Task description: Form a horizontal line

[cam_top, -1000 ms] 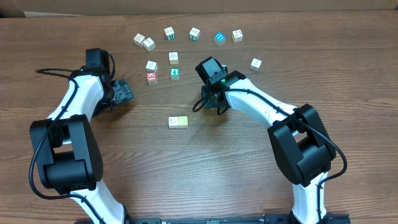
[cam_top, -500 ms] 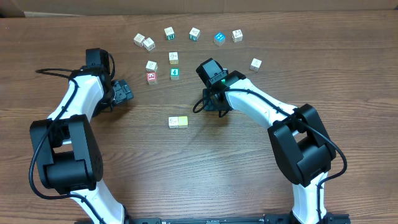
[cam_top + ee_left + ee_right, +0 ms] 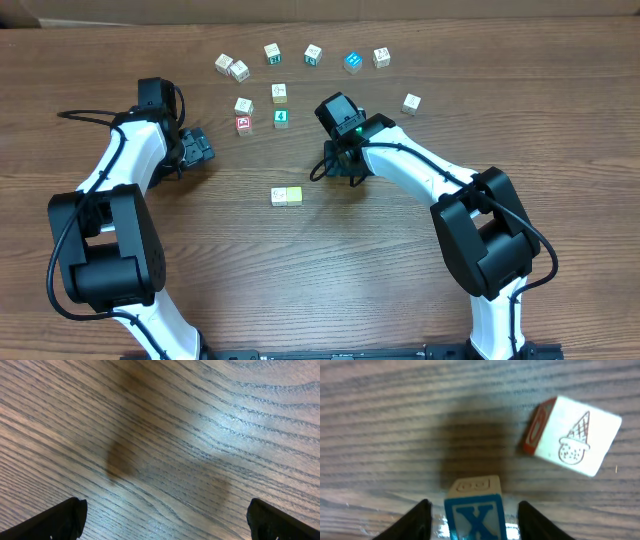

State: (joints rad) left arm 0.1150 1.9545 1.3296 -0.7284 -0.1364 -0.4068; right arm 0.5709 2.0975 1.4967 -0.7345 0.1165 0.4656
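Two blocks (image 3: 286, 196) lie side by side at the table's middle, one pale and one yellow-green. My right gripper (image 3: 340, 165) hovers to their right. In the right wrist view its fingers (image 3: 475, 515) are open, with a gap on each side of a blue X block (image 3: 473, 487) standing between them. A white block with an ice-cream cone and a red side (image 3: 570, 442) lies just beyond, tilted. Both are hidden under the arm in the overhead view. My left gripper (image 3: 200, 150) is open and empty over bare wood (image 3: 160, 435).
Several loose blocks are scattered at the far side: a red one (image 3: 243, 124), a green one (image 3: 281, 118), a blue one (image 3: 352, 61), a white one (image 3: 411, 102) at the right, and others in an arc along the back.
My right gripper has hardly moved. The left arm has not moved.
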